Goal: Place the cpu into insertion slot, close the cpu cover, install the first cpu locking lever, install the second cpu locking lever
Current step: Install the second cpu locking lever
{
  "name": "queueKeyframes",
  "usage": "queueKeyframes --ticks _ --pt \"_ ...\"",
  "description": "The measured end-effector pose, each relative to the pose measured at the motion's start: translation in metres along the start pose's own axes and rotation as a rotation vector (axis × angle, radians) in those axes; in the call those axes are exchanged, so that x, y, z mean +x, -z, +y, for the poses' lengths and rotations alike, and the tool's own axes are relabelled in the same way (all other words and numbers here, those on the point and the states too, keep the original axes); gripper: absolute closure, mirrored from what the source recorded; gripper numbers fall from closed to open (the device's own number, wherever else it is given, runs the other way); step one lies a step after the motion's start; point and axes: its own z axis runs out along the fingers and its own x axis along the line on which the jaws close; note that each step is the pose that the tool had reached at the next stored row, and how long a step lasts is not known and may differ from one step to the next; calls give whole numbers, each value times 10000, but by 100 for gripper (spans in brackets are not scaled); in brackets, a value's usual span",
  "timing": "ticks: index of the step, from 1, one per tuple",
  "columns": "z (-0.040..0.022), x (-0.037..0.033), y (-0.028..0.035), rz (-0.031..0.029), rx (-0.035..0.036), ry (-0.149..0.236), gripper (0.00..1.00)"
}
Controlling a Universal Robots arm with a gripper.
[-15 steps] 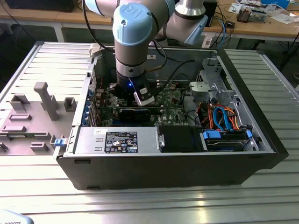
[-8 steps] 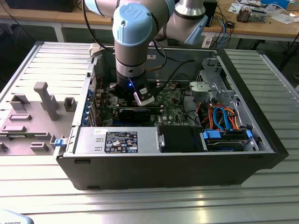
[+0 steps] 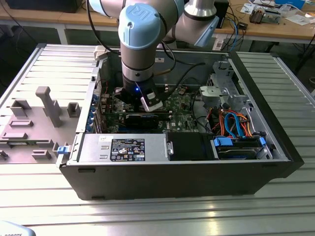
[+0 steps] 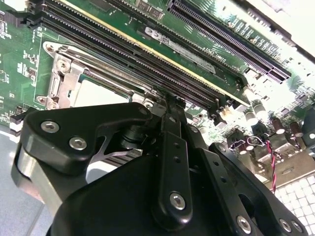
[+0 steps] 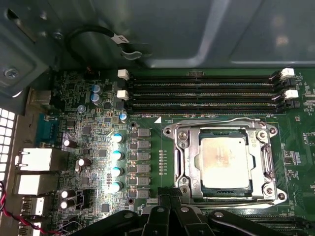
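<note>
In the exterior view, an open computer case (image 3: 275,147) lies on a ribbed metal table (image 3: 162,216), and the robot arm (image 3: 145,44) reaches straight down into it from the top centre of the frame. The gripper (image 3: 147,105) sits low over the green motherboard (image 3: 184,110), just above the long black card (image 3: 142,119), which runs left to right across the board. A grey fixture tray (image 3: 34,128) lies at the left edge, right beside the case.

In the second wrist view, the black gripper (image 4: 170,105) fills the lower half of the frame; its fingertips meet in a narrow point with no gap visible and nothing between them, so it looks closed and empty. The tip is just beside the rim of the insertion slot (image 4: 64,73), which sits at centre left. The cpu (image 4: 98,93) lies flat inside, partly hidden by the gripper. Black memory slots (image 4: 147,54) run diagonally from upper left to lower right.

In the first wrist view, the insertion slot (image 5: 179,162) is at lower right. The cpu (image 5: 224,162) is seated in it, silver top up, edges square to the socket. The cpu cover (image 5: 263,147) lies down around it, framing the chip. Thin wire locking levers (image 5: 221,120) run along the socket's sides. The memory slots (image 5: 202,91) run horizontally above. The gripper (image 5: 170,204) rises from the bottom edge, its tips near the socket's lower left corner.
</note>
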Motion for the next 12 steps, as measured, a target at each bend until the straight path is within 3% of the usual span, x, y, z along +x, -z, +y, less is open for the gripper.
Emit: queueKeyframes --ticks 12 --pt "-24 2 4 0 7 -1 89"
